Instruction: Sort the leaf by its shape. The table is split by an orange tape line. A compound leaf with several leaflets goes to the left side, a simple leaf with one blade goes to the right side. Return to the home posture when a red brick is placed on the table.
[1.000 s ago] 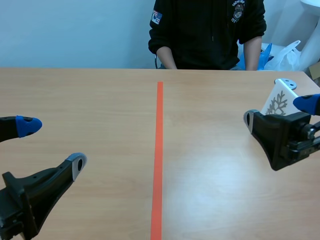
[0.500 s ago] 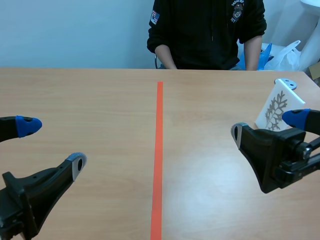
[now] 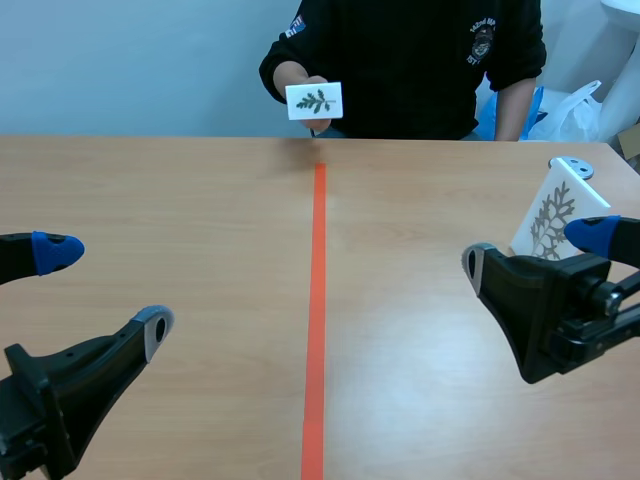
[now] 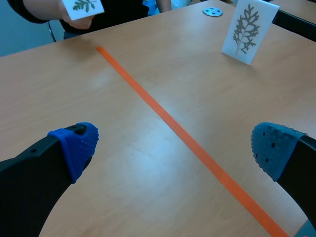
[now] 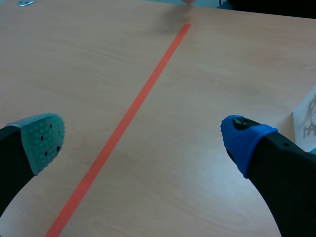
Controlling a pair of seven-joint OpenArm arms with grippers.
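A person across the table holds up a small white card (image 3: 314,101) printed with a dark green leaf that looks divided into several parts, above the far end of the orange tape line (image 3: 317,300). The held card (image 4: 83,6) also shows far ahead of my left gripper. On the table's right side stands a second white card (image 3: 555,215) bearing a branching, fern-like leaf; this standing card (image 4: 248,30) is far from my left gripper. My left gripper (image 3: 105,288) is open and empty at the near left. My right gripper (image 3: 540,250) is open and empty, just in front of the standing card.
A small metal disc (image 3: 570,167) lies behind the standing card near the far right edge. The tape line (image 5: 128,113) runs past my right gripper (image 5: 142,140), and the same line (image 4: 182,133) passes between the fingers of my left gripper (image 4: 173,148).
The person has lifted a leaf card into view above the tape's far end. My right gripper drew back from the standing card toward the near middle, then stopped. The left arm stayed still.
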